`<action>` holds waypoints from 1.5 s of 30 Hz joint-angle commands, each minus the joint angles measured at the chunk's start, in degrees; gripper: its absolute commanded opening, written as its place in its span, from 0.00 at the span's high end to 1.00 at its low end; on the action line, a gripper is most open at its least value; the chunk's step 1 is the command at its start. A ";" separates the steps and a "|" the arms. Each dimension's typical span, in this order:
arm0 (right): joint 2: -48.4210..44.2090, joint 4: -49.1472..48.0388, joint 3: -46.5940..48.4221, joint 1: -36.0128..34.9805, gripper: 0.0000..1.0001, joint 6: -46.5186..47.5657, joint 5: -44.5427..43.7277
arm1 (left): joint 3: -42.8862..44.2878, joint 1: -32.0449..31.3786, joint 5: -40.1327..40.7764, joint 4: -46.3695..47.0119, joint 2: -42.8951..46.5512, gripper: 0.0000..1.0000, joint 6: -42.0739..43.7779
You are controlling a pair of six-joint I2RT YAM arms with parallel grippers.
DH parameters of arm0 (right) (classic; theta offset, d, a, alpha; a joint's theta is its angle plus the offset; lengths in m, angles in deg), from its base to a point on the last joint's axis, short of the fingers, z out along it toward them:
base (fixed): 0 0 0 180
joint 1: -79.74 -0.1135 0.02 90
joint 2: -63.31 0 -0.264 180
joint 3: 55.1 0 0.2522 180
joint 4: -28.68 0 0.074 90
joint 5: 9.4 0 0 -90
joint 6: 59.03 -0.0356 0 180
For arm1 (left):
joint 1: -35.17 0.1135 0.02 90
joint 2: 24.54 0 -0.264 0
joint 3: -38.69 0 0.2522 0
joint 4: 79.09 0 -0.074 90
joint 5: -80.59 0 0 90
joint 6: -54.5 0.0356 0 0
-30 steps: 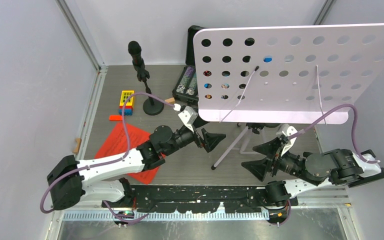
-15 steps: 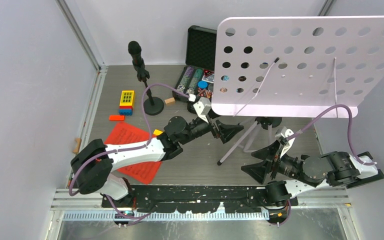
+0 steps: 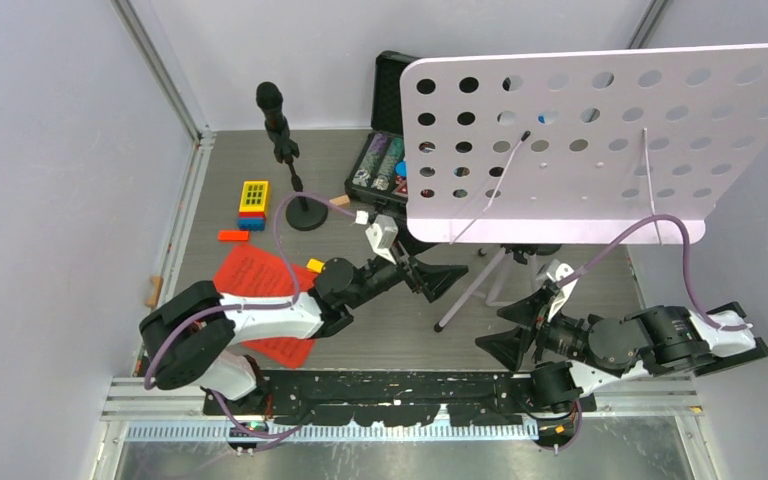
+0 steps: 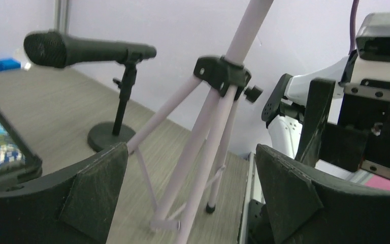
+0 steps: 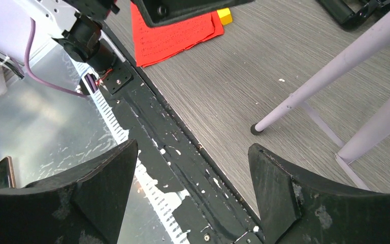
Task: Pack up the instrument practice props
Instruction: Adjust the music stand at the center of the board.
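Facing tripod legs [image 4: 199, 152], left end effector [image 4: 190, 162] agape, seemingly apart.

The music rack [image 3: 600, 130] hides most of the black case [image 3: 390, 100] and overruns the right edge

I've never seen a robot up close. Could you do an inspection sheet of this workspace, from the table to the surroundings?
Surface: grey wood-grain tabletop.
Job's things: white music rack upright on tripod legs; red pages flat, partly under the left arm; microphone standing left of the case; second microphone beyond the legs.
Clutter: open black chip case; yellow-and-blue toy blocks; small yellow block.
Claws: left claw open, empty, facing the tripod legs; right claw open, empty.
Cables: purple cables looping over each arm.
Surroundings: pale walls, metal frame posts.
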 commanded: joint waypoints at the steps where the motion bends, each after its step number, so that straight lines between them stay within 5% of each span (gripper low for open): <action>1: -2.83 -3.70 -0.64 -0.17 0.15 -0.43 -1.01 | -4.60 0.34 4.90 14.71 -0.32 0.00 -3.76; 15: -0.23 -6.26 -2.43 -0.17 0.15 2.07 9.61 | 13.49 8.43 -10.74 16.33 -16.60 0.00 -19.74; 33: 2.74 -9.58 -6.11 -0.17 0.15 -0.61 11.05 | 34.23 9.82 -24.92 9.01 -26.53 0.00 -23.11; 45: 3.98 -12.10 -7.89 -0.17 0.15 -0.94 11.00 | 38.80 7.03 -28.33 2.92 -27.59 0.00 -19.53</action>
